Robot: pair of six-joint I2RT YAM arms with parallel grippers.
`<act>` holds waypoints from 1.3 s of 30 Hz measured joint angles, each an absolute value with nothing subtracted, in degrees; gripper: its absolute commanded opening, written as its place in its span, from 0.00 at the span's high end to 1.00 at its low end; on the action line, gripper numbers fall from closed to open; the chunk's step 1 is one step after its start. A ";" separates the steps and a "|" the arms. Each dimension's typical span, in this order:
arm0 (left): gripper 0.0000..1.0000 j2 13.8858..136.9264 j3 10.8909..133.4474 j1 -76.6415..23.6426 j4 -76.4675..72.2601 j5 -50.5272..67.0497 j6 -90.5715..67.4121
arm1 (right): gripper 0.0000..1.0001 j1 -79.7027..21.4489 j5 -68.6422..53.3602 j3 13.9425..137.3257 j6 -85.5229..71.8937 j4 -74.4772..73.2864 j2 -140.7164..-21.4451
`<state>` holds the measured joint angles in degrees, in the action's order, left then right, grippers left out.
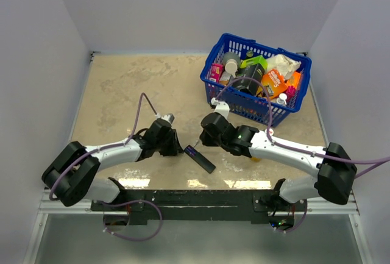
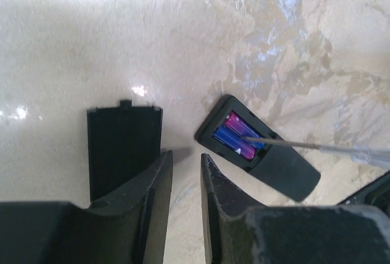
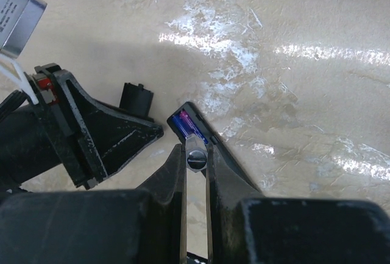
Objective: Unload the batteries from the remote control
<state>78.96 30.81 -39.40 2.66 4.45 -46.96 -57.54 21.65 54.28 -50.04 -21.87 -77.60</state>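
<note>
The black remote control [image 1: 201,159] lies on the table between my two grippers, its recess facing up. Two purplish batteries [image 2: 239,136] sit in the recess; they also show in the right wrist view [image 3: 185,122]. My right gripper [image 3: 195,149] is shut on a thin grey stick tool [image 2: 317,147], whose tip touches the batteries. My left gripper [image 2: 186,167] is open and empty, its jaws a little apart, just beside the battery end of the remote [image 2: 274,163]. The short black cover piece [image 2: 122,145] lies flat left of the remote, partly under my left finger.
A blue basket [image 1: 214,49] full of bottles and packets stands at the back right, just behind my right arm. My left gripper [image 3: 103,136] is close to my right one. The table's front edge is near the remote.
</note>
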 measured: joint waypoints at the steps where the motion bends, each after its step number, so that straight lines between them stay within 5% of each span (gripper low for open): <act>1: 0.70 78.41 30.20 -39.40 2.46 4.82 -47.24 | 1.00 -57.54 21.54 54.06 -50.04 -21.82 -77.60; 13: 0.72 76.38 24.29 -39.57 -4.97 14.61 -50.24 | 1.00 -57.84 20.86 53.89 -49.76 -21.56 -77.47; 39: 0.83 78.74 24.91 -40.27 -7.62 11.27 -50.43 | 1.00 -58.26 17.50 53.21 -42.59 -21.28 -75.35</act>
